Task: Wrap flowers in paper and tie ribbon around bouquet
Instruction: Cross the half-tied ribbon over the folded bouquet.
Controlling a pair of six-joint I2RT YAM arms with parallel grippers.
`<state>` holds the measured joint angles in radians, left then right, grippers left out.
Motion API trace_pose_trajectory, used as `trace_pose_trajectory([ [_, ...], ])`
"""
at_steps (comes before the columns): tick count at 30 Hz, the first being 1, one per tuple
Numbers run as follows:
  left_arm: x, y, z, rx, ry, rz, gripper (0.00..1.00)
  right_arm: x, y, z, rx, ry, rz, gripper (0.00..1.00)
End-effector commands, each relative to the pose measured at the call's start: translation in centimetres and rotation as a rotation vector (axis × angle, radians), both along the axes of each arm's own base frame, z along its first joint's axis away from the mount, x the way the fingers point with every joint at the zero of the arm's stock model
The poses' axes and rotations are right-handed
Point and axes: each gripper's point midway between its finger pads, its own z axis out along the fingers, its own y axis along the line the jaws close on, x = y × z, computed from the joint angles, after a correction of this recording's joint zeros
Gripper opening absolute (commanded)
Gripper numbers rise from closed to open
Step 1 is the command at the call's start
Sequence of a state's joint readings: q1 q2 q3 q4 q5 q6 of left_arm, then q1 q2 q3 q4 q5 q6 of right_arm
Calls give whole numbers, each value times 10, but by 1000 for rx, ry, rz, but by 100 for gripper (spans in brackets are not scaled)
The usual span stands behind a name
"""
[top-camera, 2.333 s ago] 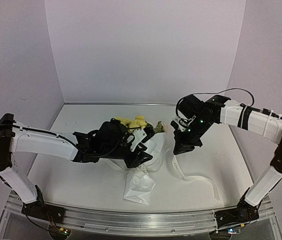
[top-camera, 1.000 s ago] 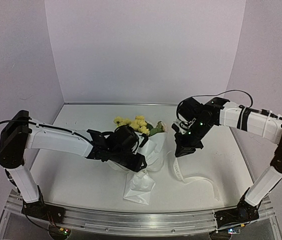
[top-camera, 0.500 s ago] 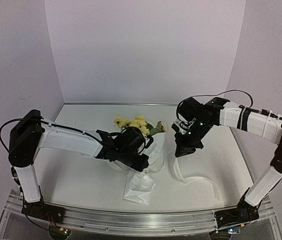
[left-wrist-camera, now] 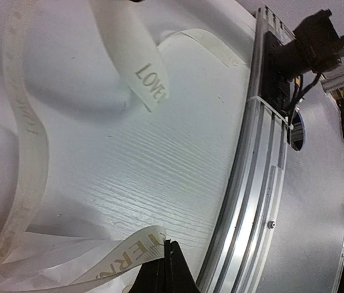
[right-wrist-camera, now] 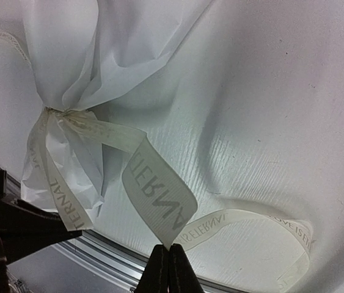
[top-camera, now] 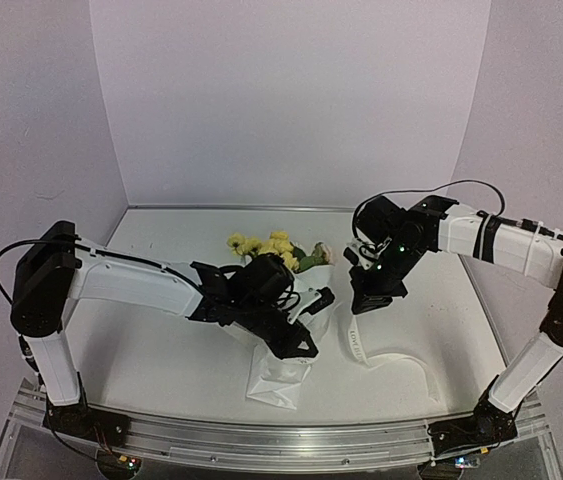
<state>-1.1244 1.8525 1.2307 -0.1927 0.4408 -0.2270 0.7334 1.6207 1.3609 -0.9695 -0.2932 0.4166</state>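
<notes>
The bouquet lies on the table, with yellow flowers (top-camera: 261, 245) sticking out of the white paper (top-camera: 279, 375). In the right wrist view the paper (right-wrist-camera: 80, 55) is gathered at a waist and the cream ribbon (right-wrist-camera: 68, 122) is wound round it. My left gripper (left-wrist-camera: 166, 243) is shut on one lettered ribbon strand (left-wrist-camera: 120, 259) beside the paper's tail (top-camera: 301, 347). My right gripper (right-wrist-camera: 170, 247) is shut on a fold of the other strand (right-wrist-camera: 159, 198), held above the table right of the bouquet (top-camera: 363, 302). The rest of the ribbon (top-camera: 401, 360) trails over the table.
A metal rail (left-wrist-camera: 263, 165) runs along the table's near edge, close to my left gripper. A loose ribbon loop printed "LOVE" (left-wrist-camera: 150, 85) hangs in the left wrist view. White walls stand behind and at the sides of the table (top-camera: 161, 330).
My left gripper has swung right and toward the near edge, past the paper's waist, and has shut on a ribbon strand. The right arm has stayed put with its strand.
</notes>
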Motion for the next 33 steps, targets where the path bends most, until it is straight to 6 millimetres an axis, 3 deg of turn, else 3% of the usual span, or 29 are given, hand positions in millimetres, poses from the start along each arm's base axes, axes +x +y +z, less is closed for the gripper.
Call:
trace_pose_trajectory([
  [1, -14, -18, 11, -66, 2, -162, 0, 4, -7, 8, -18, -32, -2, 0],
  [9, 20, -45, 0, -39, -104, -120, 0, 7, -6, 9, -22, -29, -4, 0],
  [19, 72, -47, 14, -98, -203, 72, 2, 6, -4, 11, -16, -15, -1, 0],
  [22, 66, -50, 13, -111, -189, 30, 4, 6, -3, 12, -14, -12, -7, 0],
  [28, 35, -48, 6, -129, -140, -107, 8, 6, 2, 14, 6, 6, -19, 0],
  [33, 28, -46, 0, -119, -127, -143, 11, 5, 12, 17, 45, 50, -49, 0],
])
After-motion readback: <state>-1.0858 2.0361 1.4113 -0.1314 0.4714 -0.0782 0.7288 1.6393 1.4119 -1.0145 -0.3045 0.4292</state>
